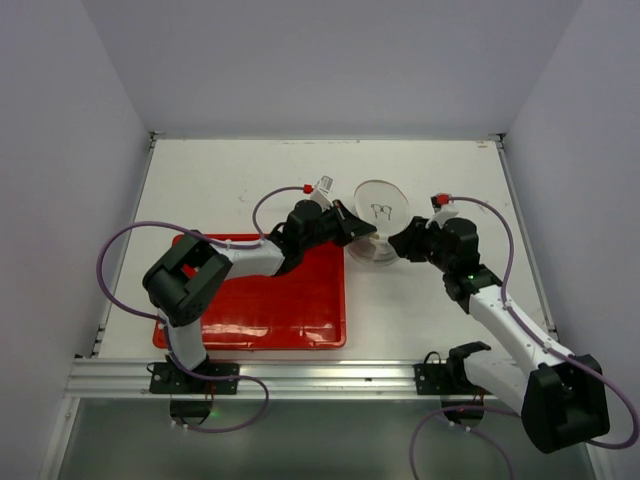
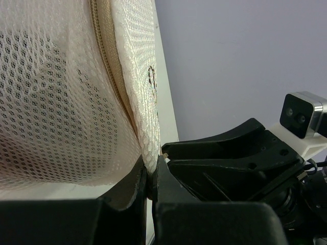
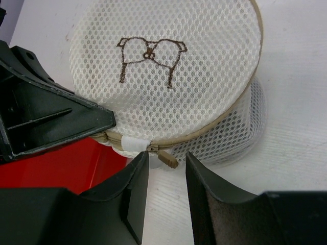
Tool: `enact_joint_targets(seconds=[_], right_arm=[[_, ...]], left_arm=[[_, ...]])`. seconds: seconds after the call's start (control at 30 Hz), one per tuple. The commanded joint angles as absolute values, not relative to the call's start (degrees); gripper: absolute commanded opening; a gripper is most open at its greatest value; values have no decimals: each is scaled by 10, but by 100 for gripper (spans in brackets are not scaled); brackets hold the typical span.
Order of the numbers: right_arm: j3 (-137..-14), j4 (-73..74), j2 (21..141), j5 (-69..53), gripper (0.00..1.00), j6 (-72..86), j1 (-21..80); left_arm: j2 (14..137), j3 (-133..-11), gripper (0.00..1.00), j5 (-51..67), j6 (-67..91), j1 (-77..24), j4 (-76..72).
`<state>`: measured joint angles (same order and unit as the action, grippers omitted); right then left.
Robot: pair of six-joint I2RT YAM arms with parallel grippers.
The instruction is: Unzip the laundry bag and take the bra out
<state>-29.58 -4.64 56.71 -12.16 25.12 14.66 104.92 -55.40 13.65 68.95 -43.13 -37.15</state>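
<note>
Laundry bag (image 1: 381,222) sits on the white worktop (image 1: 220,180), just beside the right edge of the red tray (image 1: 260,300), with its flat mesh face and brown embroidered mark (image 3: 150,56) tilted up. Left hand (image 2: 152,178) is closed narrow, pinching a fold of the bag's mesh at the rim. Right hand (image 3: 166,162) stands partly apart at the near rim, one finger on each side of the tan zipper pull (image 3: 168,160), without gripping it.

Backdrop: I saw plain pale lavender walls (image 1: 330,60) on three sides | white counter (image 1: 220,180), aluminium rail (image 1: 330,376) along its near edge | light was soft and even.
</note>
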Motion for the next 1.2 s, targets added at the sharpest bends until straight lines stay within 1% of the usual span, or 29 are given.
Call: enact_joint_targets(seconds=[0.0,0.4,0.5,0.9,1.17], right_arm=[[-291,-95,579,-159,37,259,144],[-292,-99,584,-154,35,258,144],[-294,-91,584,-150,33,258,144],[-292,-50,553,-142,32,251,144],[-294,-37,559,-136,30,251,144]], left_arm=[[1027,-555,0,148,694,-426,-406],[1031,-561,0,148,694,-426,-403],[1031,-561,0,148,695,-426,-403],[1028,-565,0,147,695,-426,-399],[1027,-560,0,146,695,-426,-400]])
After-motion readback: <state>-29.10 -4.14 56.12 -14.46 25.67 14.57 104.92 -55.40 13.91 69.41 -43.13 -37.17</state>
